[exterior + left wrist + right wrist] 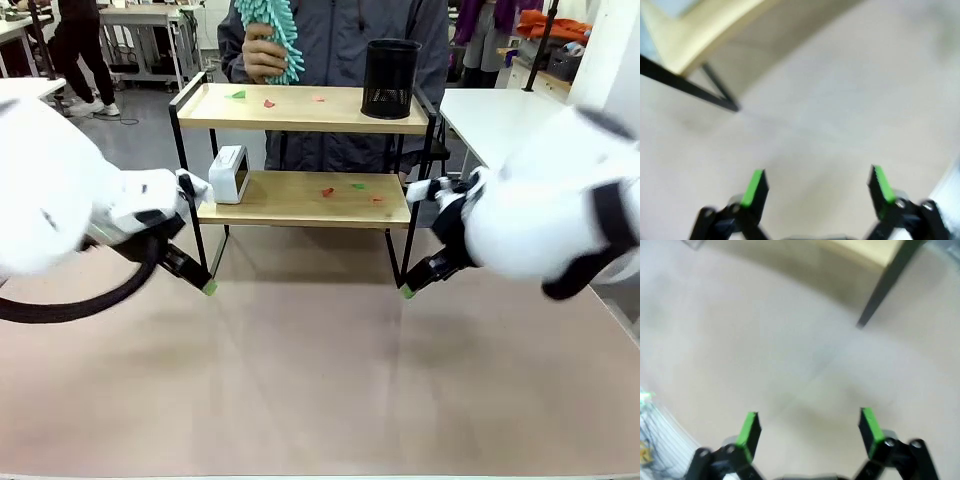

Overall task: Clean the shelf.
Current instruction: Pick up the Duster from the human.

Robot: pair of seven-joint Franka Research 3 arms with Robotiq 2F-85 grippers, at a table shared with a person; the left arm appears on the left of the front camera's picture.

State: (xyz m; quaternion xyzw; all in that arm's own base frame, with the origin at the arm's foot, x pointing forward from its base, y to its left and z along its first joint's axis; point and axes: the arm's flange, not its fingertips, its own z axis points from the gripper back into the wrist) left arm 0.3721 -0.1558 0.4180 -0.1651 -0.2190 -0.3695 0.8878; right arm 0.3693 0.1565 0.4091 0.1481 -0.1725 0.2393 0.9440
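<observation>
Shelf (280, 195): far edge of desk (320, 380), centred. Top board: black mesh cup (391, 78) at right end, scraps (268, 102). Lower board: white box (229, 174) at left end, more scraps. Left claw (817, 176): wide, empty, near shelf's left foot. Right claw (809, 416): wide, empty, near right foot.

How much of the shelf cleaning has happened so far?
Nothing looks done: coloured scraps lie on both boards of the shelf, with a black mesh cup and a small white device standing there. In hand: the left gripper and right gripper hang open beside its front legs, and the person holds a teal duster behind it. Left: all the wiping.
</observation>
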